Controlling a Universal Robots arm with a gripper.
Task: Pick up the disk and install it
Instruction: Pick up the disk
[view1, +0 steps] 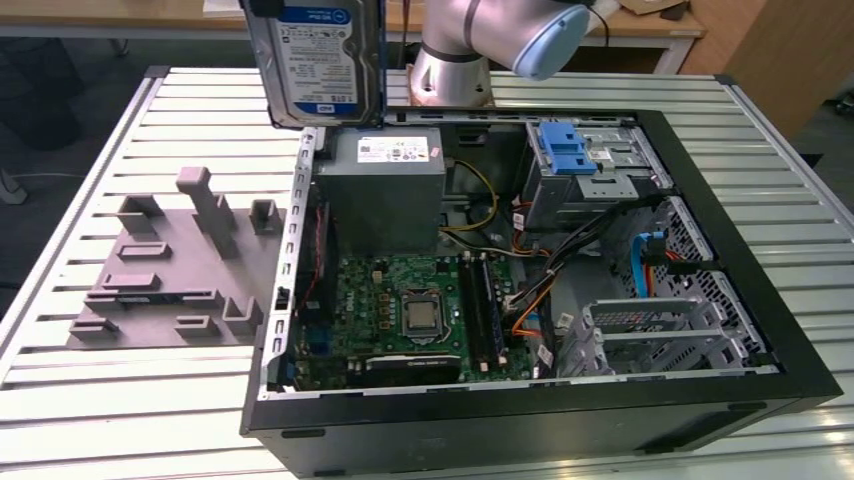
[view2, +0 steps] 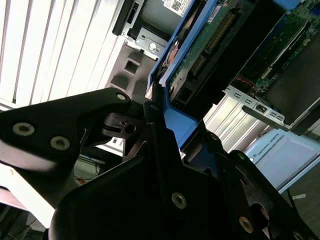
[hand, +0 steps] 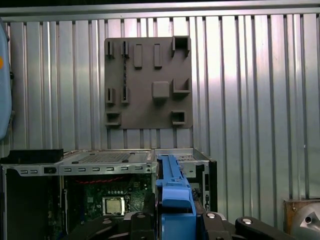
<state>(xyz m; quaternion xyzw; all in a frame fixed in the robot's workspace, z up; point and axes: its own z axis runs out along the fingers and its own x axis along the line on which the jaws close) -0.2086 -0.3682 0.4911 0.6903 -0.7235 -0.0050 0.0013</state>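
Observation:
The disk (view1: 315, 58), a silver hard drive with a white-and-blue label in a blue carrier bracket, hangs upright in the air above the far left corner of the open computer case (view1: 747, 300). In both wrist views my gripper (hand: 175, 219) is shut on it. Its black fingers (hand: 220, 222) clamp the blue carrier (hand: 175, 192) from both sides. In the second wrist view the disk (view2: 212, 45) shows its green circuit-board side, and the gripper (view2: 162, 125) holds the carrier's edge.
Inside the case are a grey power supply box (view1: 380, 190), the motherboard (view1: 400, 310) and a metal drive cage (view1: 594, 170) with a blue latch (view1: 567, 150). A grey fixture block (view1: 174, 260) lies on the slatted metal table (view1: 80, 400) at the exterior view's left.

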